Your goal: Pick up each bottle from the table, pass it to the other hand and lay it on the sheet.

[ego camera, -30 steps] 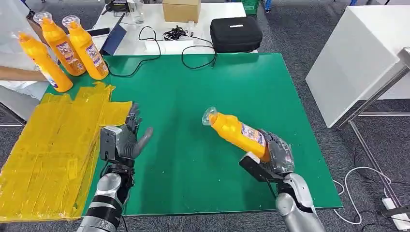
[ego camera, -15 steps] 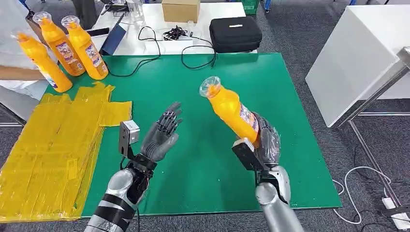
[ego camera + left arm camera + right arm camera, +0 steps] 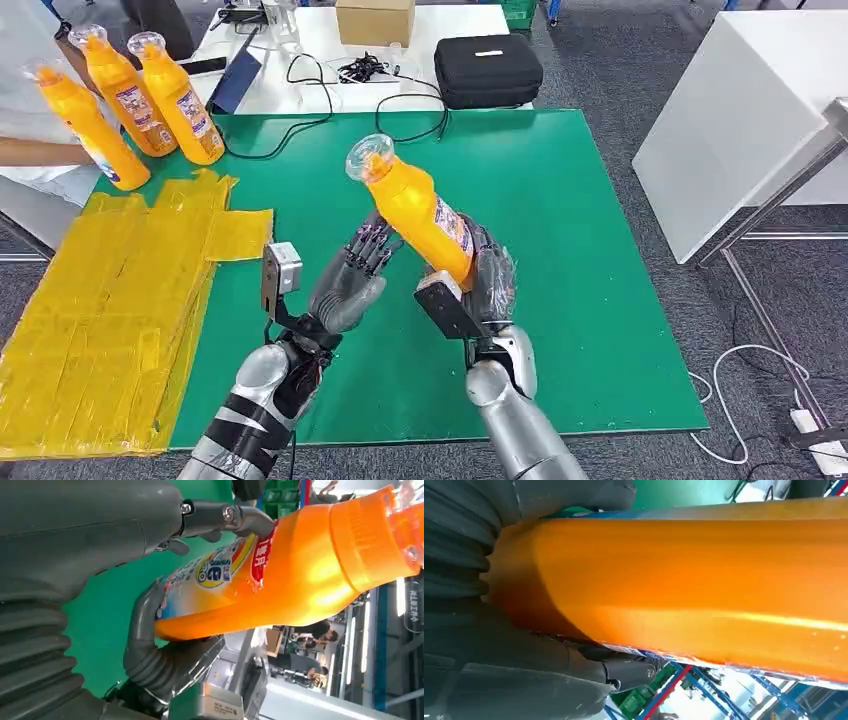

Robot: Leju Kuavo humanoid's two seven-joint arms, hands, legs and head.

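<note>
Right robot hand (image 3: 490,285) grips one bottle (image 3: 415,208); left robot hand (image 3: 350,280) spread; three bottles (image 3: 130,95) wait.

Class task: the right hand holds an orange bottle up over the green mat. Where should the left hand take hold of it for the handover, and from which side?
Probably the labelled mid-body of the orange bottle, above the right hand, which wraps its base. The left hand is open beside it, so it should close in from the robot's left. The neck narrows and the clear cap looks slippery.

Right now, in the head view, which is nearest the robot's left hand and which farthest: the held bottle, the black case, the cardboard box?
1. Held bottle, beside the left hand.
2. Black case, far side, right.
3. Cardboard box, farthest back.
</note>
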